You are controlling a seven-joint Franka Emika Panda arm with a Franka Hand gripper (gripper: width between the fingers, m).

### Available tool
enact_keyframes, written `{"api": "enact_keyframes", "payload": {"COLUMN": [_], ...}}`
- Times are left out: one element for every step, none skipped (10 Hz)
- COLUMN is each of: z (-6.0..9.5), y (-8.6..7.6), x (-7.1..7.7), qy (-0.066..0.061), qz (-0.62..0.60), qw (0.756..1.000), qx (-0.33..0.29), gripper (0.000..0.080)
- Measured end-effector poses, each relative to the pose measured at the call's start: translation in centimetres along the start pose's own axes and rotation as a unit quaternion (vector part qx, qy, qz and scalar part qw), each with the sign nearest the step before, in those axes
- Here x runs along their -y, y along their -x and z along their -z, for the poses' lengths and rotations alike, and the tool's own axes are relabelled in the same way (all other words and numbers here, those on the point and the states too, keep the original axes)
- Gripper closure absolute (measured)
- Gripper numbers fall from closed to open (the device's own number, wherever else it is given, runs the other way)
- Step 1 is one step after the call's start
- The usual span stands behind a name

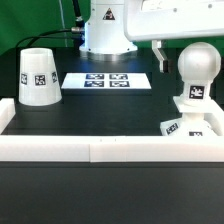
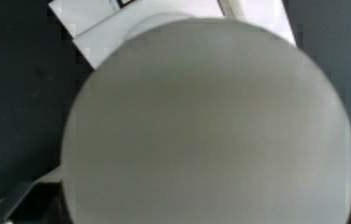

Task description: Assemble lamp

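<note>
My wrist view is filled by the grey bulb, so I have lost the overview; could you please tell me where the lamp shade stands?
Observer: The lamp shade stands wide end down at the exterior view's left, well apart from the bulb.
Operator: Thank you. What is the bulb resting on?
Observer: It stands upright on the square base, at the exterior view's right.
Operator: Does anything lie between the two?
Observer: The marker board lies flat there, toward the back.
</note>
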State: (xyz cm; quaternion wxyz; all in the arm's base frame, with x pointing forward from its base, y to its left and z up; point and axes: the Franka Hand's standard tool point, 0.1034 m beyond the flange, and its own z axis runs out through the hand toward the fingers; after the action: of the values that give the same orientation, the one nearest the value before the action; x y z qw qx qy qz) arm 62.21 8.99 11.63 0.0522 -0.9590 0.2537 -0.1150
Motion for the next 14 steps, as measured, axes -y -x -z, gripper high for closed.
{"api": "enact_keyframes", "payload": {"z": [0.1,0.3,0.4,0.5,0.6,0.8,1.1,1.6,2.3,3.3,4.3,5.5,6.6,7.4], "y": [-0.1,-0.2,-0.3,-0.1,0.0,-0.2,-0.6,-1.1,-1.3,-1.2,-1.0,-1.0,-1.2,-1.0], "x": [0.1,0.1,0.2,0.4,0.7,1.0,1.0,0.9,0.8,0.4,-0.4,-1.5,-2.8,-4.1], "qy": [-0.001,-0.002,-0.004,-0.005,-0.003,-0.005,-0.004,-0.005,-0.007,-0.008,-0.009,-0.008,-0.008,-0.006], "qz": [0.015,0.042,0.057,0.077,0.126,0.165,0.222,0.265,0.264,0.25,0.236,0.23,0.22,0.21], "qw": [1.0,0.999,0.998,0.997,0.992,0.986,0.975,0.964,0.965,0.968,0.972,0.973,0.976,0.978], "qx": [0.0,0.0,0.0,0.0,0.002,0.001,0.001,-0.002,-0.003,-0.003,-0.002,-0.001,0.001,0.004], "gripper": [0.0104,0.0104,0.01,0.01,0.01,0.01,0.01,0.01,0.01,0.01,0.01,0.01,0.01,0.01]}}
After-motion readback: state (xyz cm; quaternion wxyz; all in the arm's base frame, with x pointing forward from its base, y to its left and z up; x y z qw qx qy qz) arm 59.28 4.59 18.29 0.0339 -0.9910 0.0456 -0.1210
